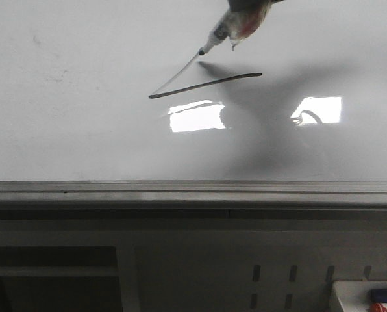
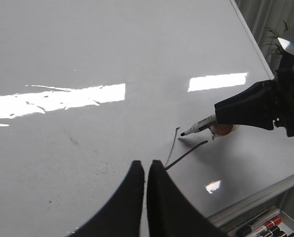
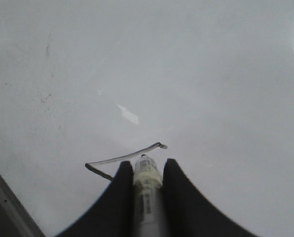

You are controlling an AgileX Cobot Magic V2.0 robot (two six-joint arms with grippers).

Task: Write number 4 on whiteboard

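Gripping the marker (image 1: 224, 29) in clenched jaws, left jaws shut empty, a misplaced stem risked spoiling the 4 (image 1: 203, 84).

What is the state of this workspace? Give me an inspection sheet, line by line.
Surface: whiteboard, glossy, with light glare and faint smudges; grey rail along the near edge.
Job's things: number 4 unfinished; only a slanted stroke and a crossbar, no vertical stem. Marker tip at the top of the slanted stroke.
Clutter: spare markers in a tray beyond the rail.
Grippers: right gripper shut on the marker; left gripper shut, empty, over the board.
Cables: nothing seen.
Surroundings: plant past the board's far corner.
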